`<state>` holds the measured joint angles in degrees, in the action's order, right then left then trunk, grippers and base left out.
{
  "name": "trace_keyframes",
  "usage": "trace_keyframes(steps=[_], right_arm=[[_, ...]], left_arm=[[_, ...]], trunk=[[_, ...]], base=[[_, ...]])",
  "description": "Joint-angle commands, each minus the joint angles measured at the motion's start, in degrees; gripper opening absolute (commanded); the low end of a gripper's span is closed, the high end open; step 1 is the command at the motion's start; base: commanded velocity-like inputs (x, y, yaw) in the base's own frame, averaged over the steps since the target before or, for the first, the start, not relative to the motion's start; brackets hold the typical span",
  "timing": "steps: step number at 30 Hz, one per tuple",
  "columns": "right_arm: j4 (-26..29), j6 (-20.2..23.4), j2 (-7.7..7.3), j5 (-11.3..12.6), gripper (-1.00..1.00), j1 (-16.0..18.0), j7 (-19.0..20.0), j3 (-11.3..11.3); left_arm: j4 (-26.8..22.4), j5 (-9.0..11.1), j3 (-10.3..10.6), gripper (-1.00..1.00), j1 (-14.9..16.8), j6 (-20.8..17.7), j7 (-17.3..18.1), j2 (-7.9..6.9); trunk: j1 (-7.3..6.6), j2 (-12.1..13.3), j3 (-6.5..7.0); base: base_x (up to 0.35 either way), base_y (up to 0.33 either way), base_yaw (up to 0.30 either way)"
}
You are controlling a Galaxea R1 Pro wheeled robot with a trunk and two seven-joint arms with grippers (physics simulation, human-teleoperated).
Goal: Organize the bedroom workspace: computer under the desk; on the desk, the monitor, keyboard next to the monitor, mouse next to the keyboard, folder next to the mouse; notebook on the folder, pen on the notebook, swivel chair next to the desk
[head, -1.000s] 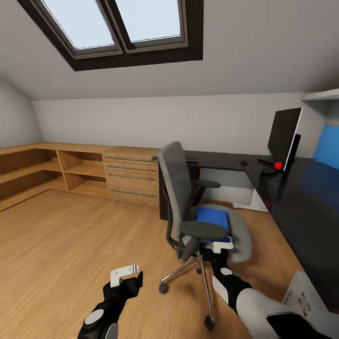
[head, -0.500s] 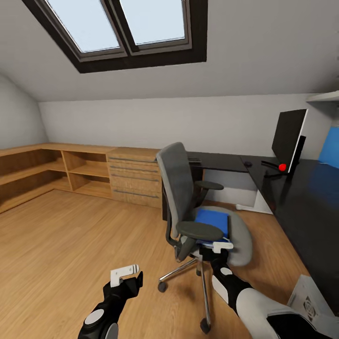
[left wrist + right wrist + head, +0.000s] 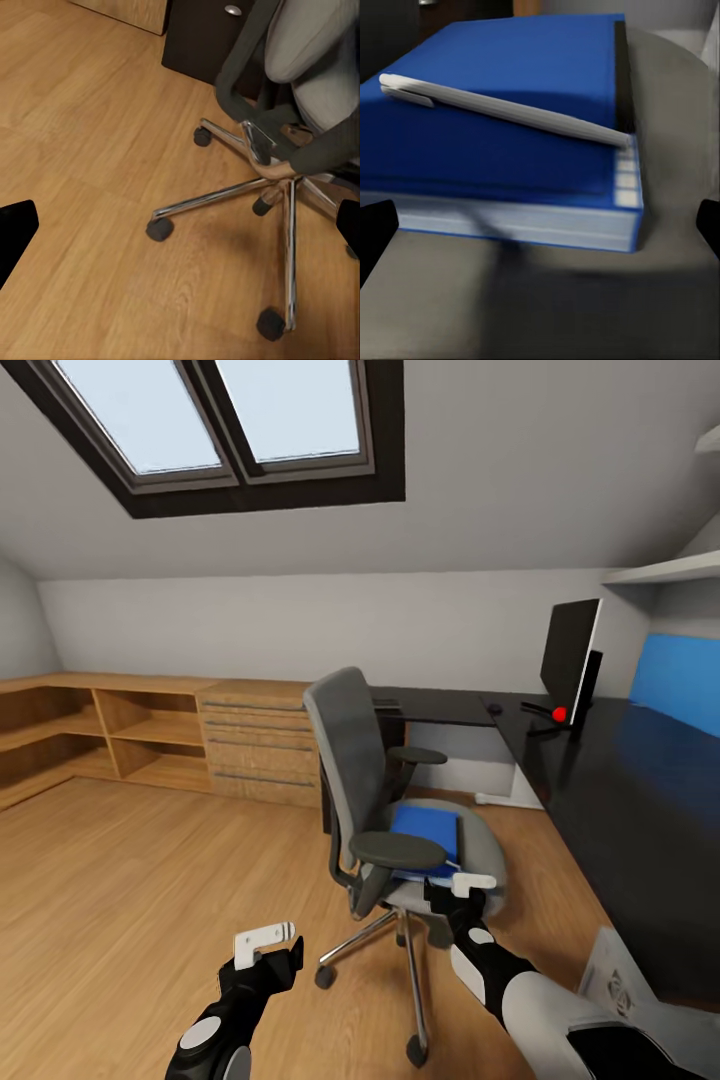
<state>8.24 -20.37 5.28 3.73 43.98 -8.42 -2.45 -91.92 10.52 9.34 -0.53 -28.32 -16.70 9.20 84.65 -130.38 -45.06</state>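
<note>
Blue folder (image 3: 502, 135) with white pen (image 3: 502, 109) atop on grey swivel chair (image 3: 345, 760) at frame centre; right gripper (image 3: 458, 890) fingers apart before it, left gripper (image 3: 265, 943) fingers apart lower left.

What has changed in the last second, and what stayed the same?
Mostly the camera moved: the whole head view shifted, so chair, desk and monitor sit further left in the picture. Nothing was grasped or released. The folder lies on the seat as before, the pen on it; the right gripper stays beside it.
</note>
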Motion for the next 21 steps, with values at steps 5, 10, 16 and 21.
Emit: trace_keyframes(steps=[5,10,16,21], right_arm=[[-0.06,-0.20,-0.01,0.40,1.00,0.01,-0.15,-0.27],[-0.06,-0.20,-0.01,0.40,1.00,0.03,-0.18,-0.27],[-0.06,-0.20,-0.01,0.40,1.00,0.04,-0.15,-0.20],[-0.06,-0.20,0.00,0.40,1.00,0.04,-0.15,-0.23]], left_arm=[[-0.10,0.56,-0.01,1.00,0.00,-0.15,-0.52,-0.02],[-0.10,0.56,-0.02,1.00,0.00,-0.15,-0.52,-0.03],[-0.10,0.60,-0.02,1.00,0.00,-0.15,-0.52,-0.02],[-0.10,0.66,-0.02,1.00,0.00,-0.15,-0.52,-0.03]], trunk=[[-0.01,-0.02,0.27],[-0.01,-0.02,0.59],[-0.01,-0.02,0.94],[-0.01,-0.02,1.01]], base=[[0.000,0.000,-0.185],[0.000,0.000,-0.185],[0.000,0.000,-0.167],[0.000,0.000,-0.042]])
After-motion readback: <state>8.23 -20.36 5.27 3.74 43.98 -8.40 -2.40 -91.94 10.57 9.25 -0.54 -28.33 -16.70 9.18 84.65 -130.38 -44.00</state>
